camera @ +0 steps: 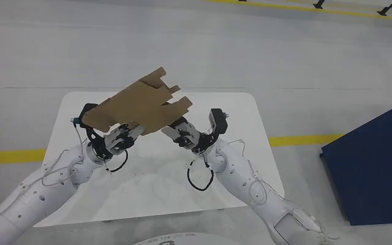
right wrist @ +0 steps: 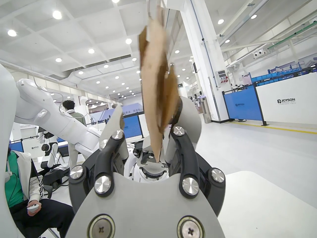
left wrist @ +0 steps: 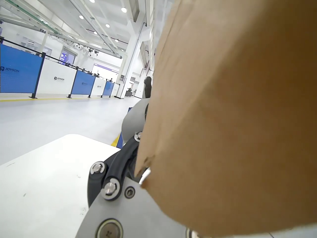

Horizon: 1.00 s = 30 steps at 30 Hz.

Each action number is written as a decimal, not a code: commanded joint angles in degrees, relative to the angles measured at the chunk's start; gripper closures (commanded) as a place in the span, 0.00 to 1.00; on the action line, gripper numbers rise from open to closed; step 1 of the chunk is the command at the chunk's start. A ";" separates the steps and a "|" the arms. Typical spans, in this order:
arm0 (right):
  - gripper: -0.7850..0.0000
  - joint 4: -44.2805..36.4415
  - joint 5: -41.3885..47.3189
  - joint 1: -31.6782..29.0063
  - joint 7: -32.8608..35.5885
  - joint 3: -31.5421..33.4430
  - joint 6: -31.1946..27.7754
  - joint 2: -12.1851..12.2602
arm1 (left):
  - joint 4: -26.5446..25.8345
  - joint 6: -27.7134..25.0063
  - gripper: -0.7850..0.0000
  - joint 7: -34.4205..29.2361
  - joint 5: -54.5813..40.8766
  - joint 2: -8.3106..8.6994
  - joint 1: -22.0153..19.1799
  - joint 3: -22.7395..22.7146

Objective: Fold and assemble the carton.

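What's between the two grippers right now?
In the top view, the carton spans from left gripper to right gripper; beneath it, bare table.

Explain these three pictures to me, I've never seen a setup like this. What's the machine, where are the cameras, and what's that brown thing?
This is a two-armed robot working at a white table. The wide picture comes from a camera above its arms, looking down. The other two come from cameras on its wrists, so each looks along its own gripper, the clamp at the end of the arm. The brown thing is a flat cardboard carton, not yet folded into a box. It is up in the air above the table, tilted, with both grippers at its lower edge. The left gripper sits under one corner, and the carton hides how it grips. In the right wrist view, the right gripper has its fingers apart. The carton stands edge-on between them, against one finger.
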 commanded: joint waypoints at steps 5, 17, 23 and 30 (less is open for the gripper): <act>0.00 0.61 2.67 -0.20 1.90 0.29 -0.85 -0.38 | 1.15 9.19 1.00 0.63 7.88 0.22 1.54 -5.31; 0.00 0.48 7.83 0.43 7.64 -0.49 -1.88 -1.20 | -3.65 21.55 1.00 -3.20 16.78 0.41 6.47 -10.56; 0.00 1.14 8.82 0.40 10.04 0.10 -1.83 -1.22 | -5.24 26.29 1.00 -3.59 20.05 0.73 8.30 -14.25; 0.00 1.03 12.06 -0.64 14.08 2.52 0.83 -1.01 | -7.39 30.32 1.00 -4.18 26.63 1.93 10.91 -20.29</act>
